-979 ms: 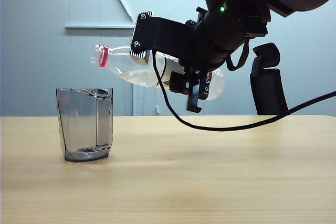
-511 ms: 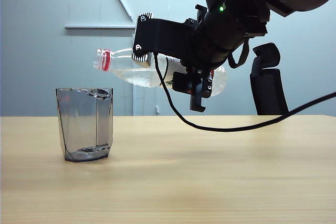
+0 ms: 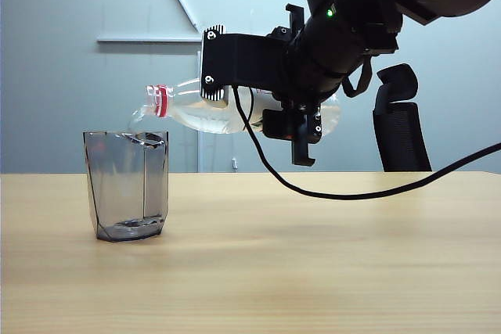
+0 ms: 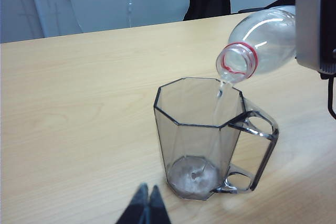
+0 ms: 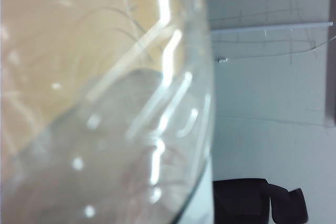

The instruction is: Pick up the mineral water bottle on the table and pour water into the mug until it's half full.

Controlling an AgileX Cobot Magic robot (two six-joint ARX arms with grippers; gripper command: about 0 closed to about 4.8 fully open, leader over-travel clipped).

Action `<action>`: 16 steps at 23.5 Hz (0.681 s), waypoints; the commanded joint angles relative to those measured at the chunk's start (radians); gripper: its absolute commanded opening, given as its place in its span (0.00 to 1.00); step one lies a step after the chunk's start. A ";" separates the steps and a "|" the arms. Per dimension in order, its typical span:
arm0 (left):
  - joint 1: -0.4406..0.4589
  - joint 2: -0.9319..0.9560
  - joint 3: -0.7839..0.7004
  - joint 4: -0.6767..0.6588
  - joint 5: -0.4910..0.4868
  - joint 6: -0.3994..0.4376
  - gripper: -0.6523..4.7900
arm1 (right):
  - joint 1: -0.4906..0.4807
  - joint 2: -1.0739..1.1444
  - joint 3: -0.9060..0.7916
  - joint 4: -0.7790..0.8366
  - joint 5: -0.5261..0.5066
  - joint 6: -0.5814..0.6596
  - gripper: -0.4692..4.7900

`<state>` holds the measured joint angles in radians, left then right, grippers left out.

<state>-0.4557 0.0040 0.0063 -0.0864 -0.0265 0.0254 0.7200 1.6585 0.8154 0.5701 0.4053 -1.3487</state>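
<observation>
We note the right gripper point(image 3: 301, 127) clenched around the mineral water bottle point(image 3: 227, 109), tipped mouth-down over the mug point(image 3: 127, 185) on the table point(image 3: 329, 256); a thin stream of water point(image 4: 219, 100) falls in. Left gripper point(image 4: 147, 208) pinched closed, low beside mug

black office chair point(image 3: 401, 119), pale wall point(image 3: 70, 5), wall rail point(image 3: 147, 39)
</observation>
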 commanded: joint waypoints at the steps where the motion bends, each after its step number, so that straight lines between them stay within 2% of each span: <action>1: 0.000 0.002 0.003 0.013 0.004 -0.003 0.12 | 0.000 -0.010 0.012 0.071 0.020 -0.024 0.57; 16: 0.000 0.002 0.003 0.013 0.004 -0.003 0.12 | 0.000 -0.010 0.011 0.072 0.023 -0.043 0.57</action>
<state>-0.4557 0.0044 0.0063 -0.0864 -0.0265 0.0254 0.7197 1.6585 0.8158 0.5781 0.4221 -1.3914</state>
